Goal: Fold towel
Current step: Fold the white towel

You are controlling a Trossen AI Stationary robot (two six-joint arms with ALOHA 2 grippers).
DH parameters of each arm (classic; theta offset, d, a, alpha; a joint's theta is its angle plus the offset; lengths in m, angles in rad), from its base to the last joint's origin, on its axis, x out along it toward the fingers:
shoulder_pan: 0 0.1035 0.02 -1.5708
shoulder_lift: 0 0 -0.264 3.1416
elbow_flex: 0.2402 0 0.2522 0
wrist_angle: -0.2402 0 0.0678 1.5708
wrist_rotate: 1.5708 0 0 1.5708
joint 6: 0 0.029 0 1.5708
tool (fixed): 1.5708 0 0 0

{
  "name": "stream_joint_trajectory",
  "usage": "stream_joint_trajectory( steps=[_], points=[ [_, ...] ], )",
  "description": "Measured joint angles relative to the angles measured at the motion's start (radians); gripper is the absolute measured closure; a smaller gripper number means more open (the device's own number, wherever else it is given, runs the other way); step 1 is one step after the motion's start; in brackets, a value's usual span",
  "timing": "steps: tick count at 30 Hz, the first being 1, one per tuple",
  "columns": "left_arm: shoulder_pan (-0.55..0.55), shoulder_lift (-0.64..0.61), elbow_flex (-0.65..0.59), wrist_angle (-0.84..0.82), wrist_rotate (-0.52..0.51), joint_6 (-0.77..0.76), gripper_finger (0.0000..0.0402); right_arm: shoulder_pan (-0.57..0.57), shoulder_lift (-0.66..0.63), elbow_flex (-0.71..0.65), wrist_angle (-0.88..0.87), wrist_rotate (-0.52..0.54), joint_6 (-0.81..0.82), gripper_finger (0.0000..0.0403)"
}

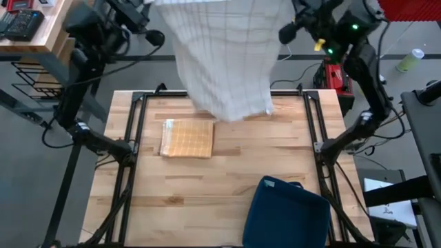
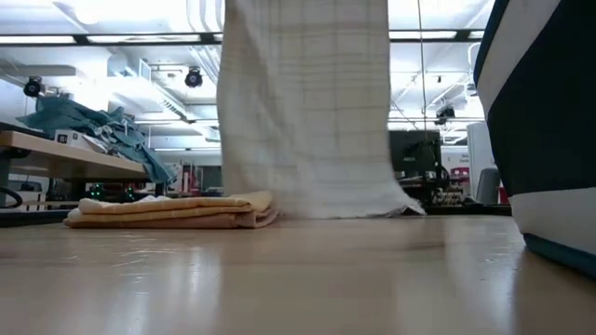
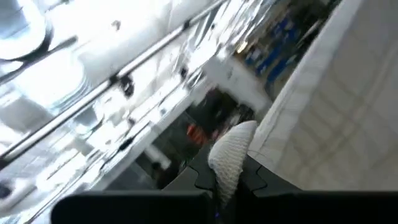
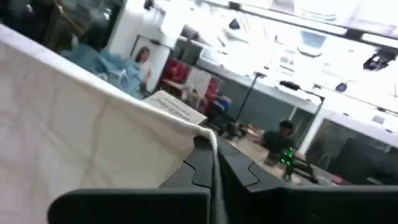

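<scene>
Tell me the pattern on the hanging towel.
White towel with a faint grid of thin lines; clearest in the high view.

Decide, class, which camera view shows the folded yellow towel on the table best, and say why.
The high view: the folded yellow towel lies in full outline on the table, beside the hanging white towel. The low view shows only its stacked edge. Neither wrist view shows it.
</scene>
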Motion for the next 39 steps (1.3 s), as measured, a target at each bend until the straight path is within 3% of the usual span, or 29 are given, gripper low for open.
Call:
stream_joint_trajectory(
  steps=[6,10,13,15,19,22,25,29,35,39],
  points=[
    [-0.009,0.068,0.241,-0.275,0.036,-0.127,0.0399,0.043,-0.072,-0.02,-0.196,-0.097,0.197,0.0403],
    [-0.019,0.006,0.163,-0.392,0.023,-0.203,0.0399,0.057,-0.103,-0.009,-0.359,-0.246,0.353,0.0403],
    [-0.024,-0.046,0.15,-0.57,0.029,-0.33,0.0399,0.085,-0.119,-0.013,-0.446,-0.434,0.488,0.0403],
    [-0.032,-0.081,0.154,-0.74,0.085,-0.473,0.0397,0.102,-0.121,-0.017,-0.51,-0.56,0.569,0.0403],
    [-0.034,-0.141,0.154,-1.008,0.356,-0.774,0.0386,0.156,-0.121,-0.018,-0.689,-0.766,0.676,0.0403],
    [-0.034,-0.192,0.115,-1.066,0.455,-0.881,0.0384,0.223,-0.117,-0.059,-0.849,-0.752,0.676,0.0403],
    [-0.044,-0.246,0.029,-1.109,0.517,-0.954,0.0386,0.314,-0.111,-0.165,-0.906,-0.664,0.682,0.0403],
    [-0.073,-0.336,-0.191,-1.136,0.55,-1.08,0.0395,0.403,-0.121,-0.338,-0.878,-0.64,0.726,0.0403],
    [-0.131,-0.538,-0.591,-1.052,0.616,-1.217,0.0395,0.51,-0.125,-0.568,-0.782,-0.648,0.784,0.0403],
    [-0.173,-0.701,-0.849,-0.942,0.747,-1.32,0.0394,0.547,-0.13,-0.686,-0.695,-0.756,0.819,0.0403]
  ],
)
